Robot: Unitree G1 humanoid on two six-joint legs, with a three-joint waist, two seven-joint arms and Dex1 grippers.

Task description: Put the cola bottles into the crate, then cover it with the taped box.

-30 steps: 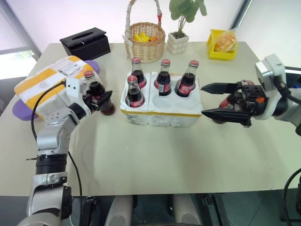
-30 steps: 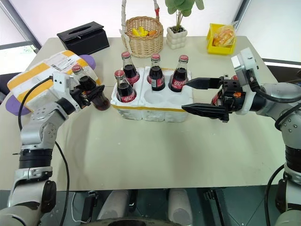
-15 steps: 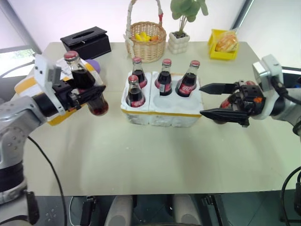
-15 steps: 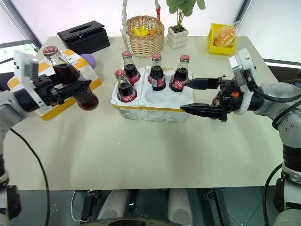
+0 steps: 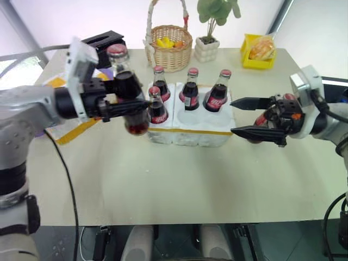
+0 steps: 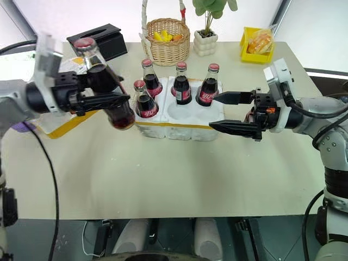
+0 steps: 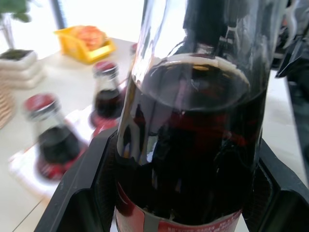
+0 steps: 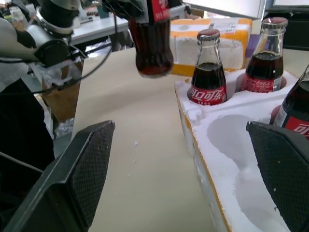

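the left claw (image 6: 111,100) grips a cola bottle (image 6: 106,84) clear of the desk (image 6: 179,174), just left of the crate (image 6: 176,128), where four bottles (image 6: 181,84) stand in wells. the right claw (image 6: 217,111) hangs spread and empty at the crate's right. the taped box (image 6: 65,117) lies at far left.

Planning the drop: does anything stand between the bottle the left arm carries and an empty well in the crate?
Yes. The held bottle hangs left of the crate; a seated bottle occupies the near-left well, before the empty wells.
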